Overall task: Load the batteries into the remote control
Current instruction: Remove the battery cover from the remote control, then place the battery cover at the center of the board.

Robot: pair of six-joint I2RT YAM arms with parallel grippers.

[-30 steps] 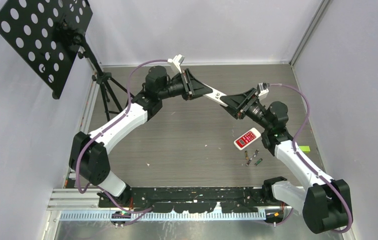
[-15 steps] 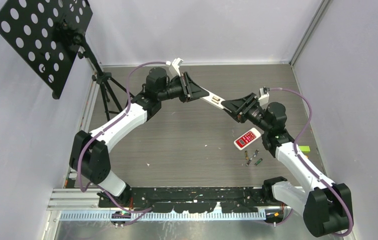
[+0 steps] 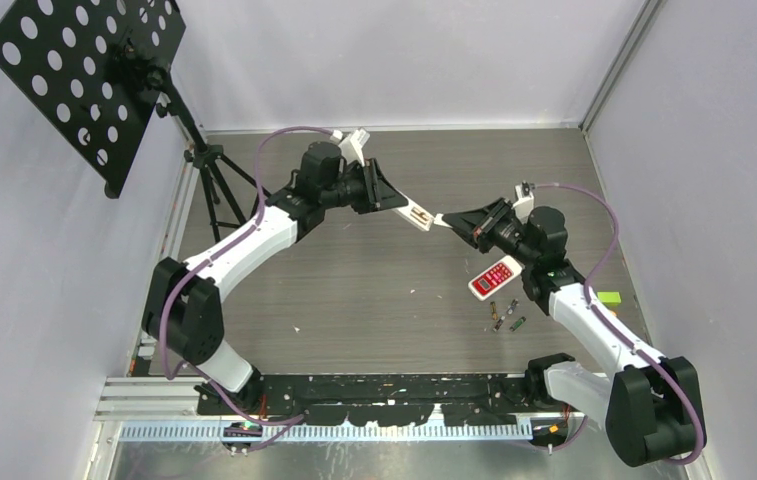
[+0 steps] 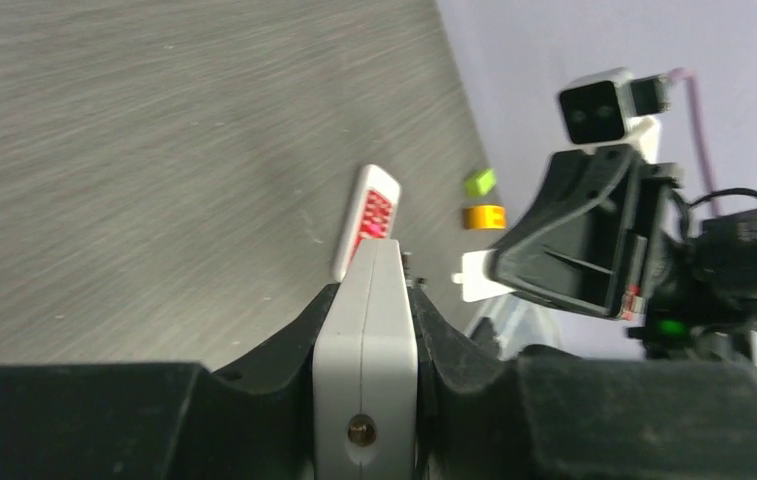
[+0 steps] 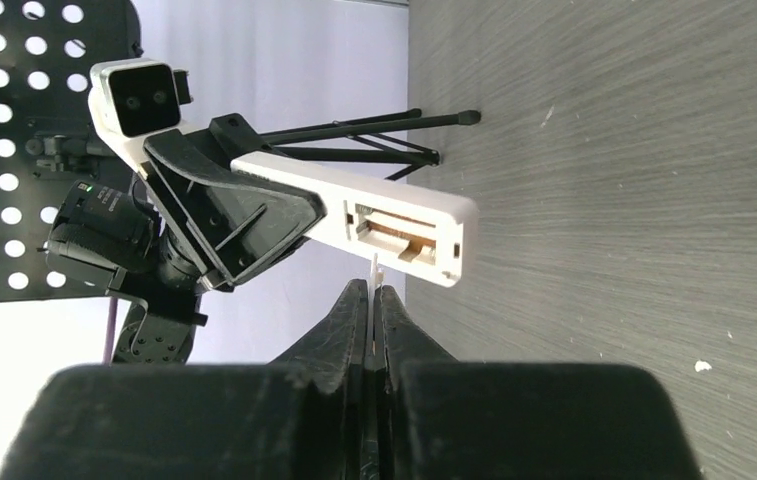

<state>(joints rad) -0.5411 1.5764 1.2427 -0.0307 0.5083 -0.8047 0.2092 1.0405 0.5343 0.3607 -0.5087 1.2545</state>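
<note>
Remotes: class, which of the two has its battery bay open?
The white remote held in the left tool, its bay uncovered. The red-faced remote lies face up on the table.

No text, number or brand is legible, neither on the long white plastic remote control point(image 5: 452, 222) nor on the small red-faced white remote point(image 3: 495, 276) near it.

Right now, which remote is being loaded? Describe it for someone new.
Above the table's middle, the left gripper holds a plain white remote in the air, battery bay open. The other remote lies flat near the right arm and shows red buttons.
</note>
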